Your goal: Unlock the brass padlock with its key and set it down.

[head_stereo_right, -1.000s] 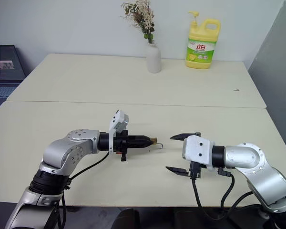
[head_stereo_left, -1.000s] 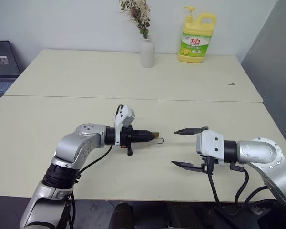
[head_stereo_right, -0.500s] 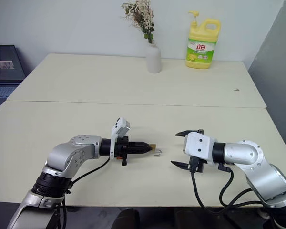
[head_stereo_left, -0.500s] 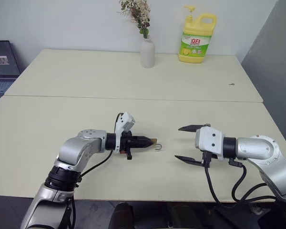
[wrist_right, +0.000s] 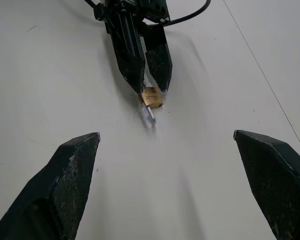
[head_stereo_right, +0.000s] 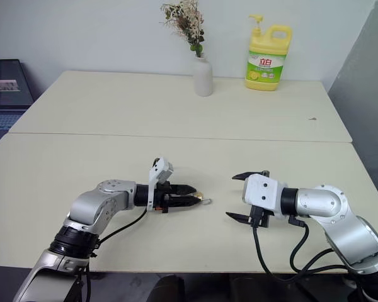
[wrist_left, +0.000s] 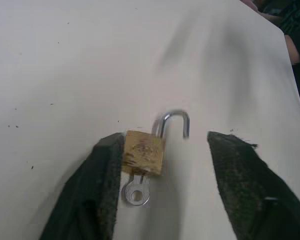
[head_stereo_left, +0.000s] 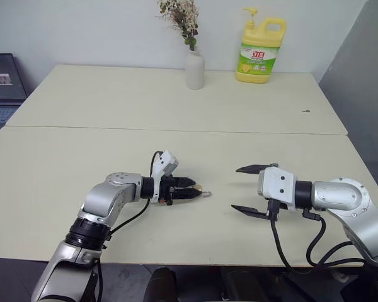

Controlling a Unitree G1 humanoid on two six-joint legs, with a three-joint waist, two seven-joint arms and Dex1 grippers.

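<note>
Counter [head_stereo_left: 176, 113], cream and in two joined slabs, carries everything, and the change on it is plain: a second ago the left claw [wrist_left: 160, 165] was clamped on the brass padlock [wrist_left: 144, 152] above the surface; now it has come low and its fingers have parted, one still touching the lock's side, the other well clear. The padlock seems to rest on the counter near 6 o'clock, its shackle [wrist_left: 174, 122] swung free and the key [wrist_left: 136, 191] still in its base, so the setting-down looks all but done. The right claw [head_stereo_left: 249, 189] stands at 3 o'clock of the lock, spread wide and empty. At 12 o'clock stands a white vase [head_stereo_left: 194, 69]; beside it a yellow detergent bottle [head_stereo_left: 261, 49] has a green label with Chinese characters I cannot read.
</note>
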